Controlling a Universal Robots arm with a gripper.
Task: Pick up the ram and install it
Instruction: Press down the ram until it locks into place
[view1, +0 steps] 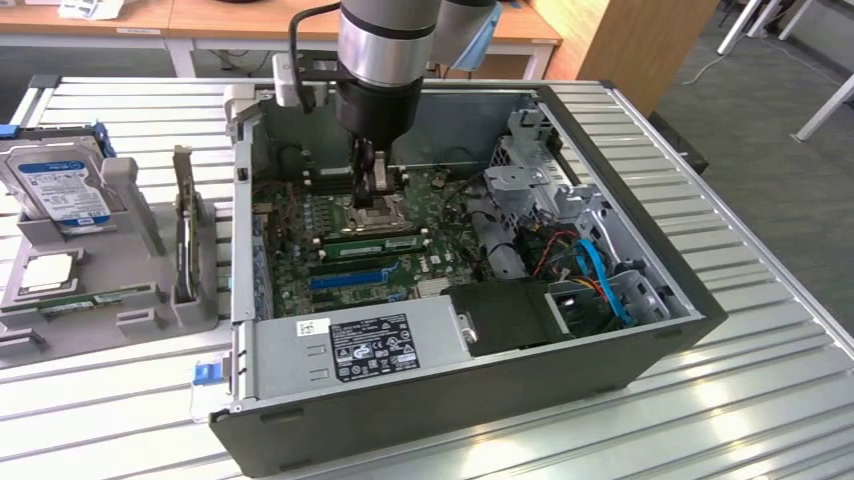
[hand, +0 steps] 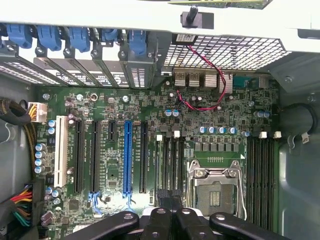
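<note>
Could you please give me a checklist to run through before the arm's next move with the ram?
1. Gripper shut: ok.
2. Gripper inside the computer case, over the motherboard: ok.
3. Ram lying along the memory slots beside the CPU socket: ok.
4. Ram fully seated: cannot tell.
5. Gripper holding the ram: no.
6. Red cable away from the memory slots: ok.

Even, bright overhead room light. Glare streaks the slatted metal table (view1: 747, 400); the computer case (view1: 467, 400) interior lies in soft shadow. The motherboard (hand: 150, 150) appears slightly soft, with white glare near the gripper (hand: 172, 220).
</note>
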